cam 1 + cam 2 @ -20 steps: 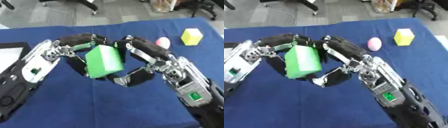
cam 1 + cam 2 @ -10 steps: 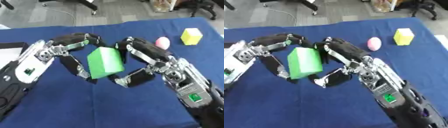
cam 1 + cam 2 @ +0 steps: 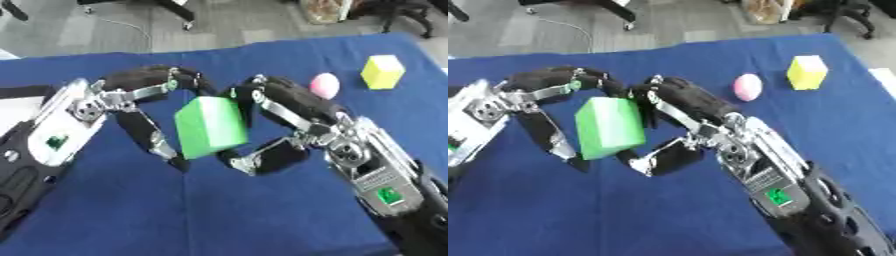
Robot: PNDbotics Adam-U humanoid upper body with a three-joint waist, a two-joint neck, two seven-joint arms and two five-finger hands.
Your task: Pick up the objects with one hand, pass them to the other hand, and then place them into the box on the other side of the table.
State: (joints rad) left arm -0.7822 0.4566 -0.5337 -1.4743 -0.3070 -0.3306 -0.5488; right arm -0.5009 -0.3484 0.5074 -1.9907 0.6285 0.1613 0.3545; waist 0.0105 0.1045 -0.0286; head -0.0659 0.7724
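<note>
Green block held between both hands above the blue table.

The green block (image 3: pixel 210 127) is held tilted over the middle of the blue tablecloth (image 3: pixel 219 210). It is gripped by the right hand (image 3: pixel 284 122), whose fingers are curled over its top right edge and whose thumb is pressed beneath. The left hand (image 3: pixel 144 107) is arched around its left side, fingers curled; contact cannot be told. Well apart, near the far right, a pink egg-shaped object (image 3: pixel 325 85) and a yellow block (image 3: pixel 383 72) are seen.

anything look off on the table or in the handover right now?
Nothing stands out. The green block is tilted between the left hand and right hand, mid-pass. The pink egg and yellow block sit apart on the blue cloth.
</note>
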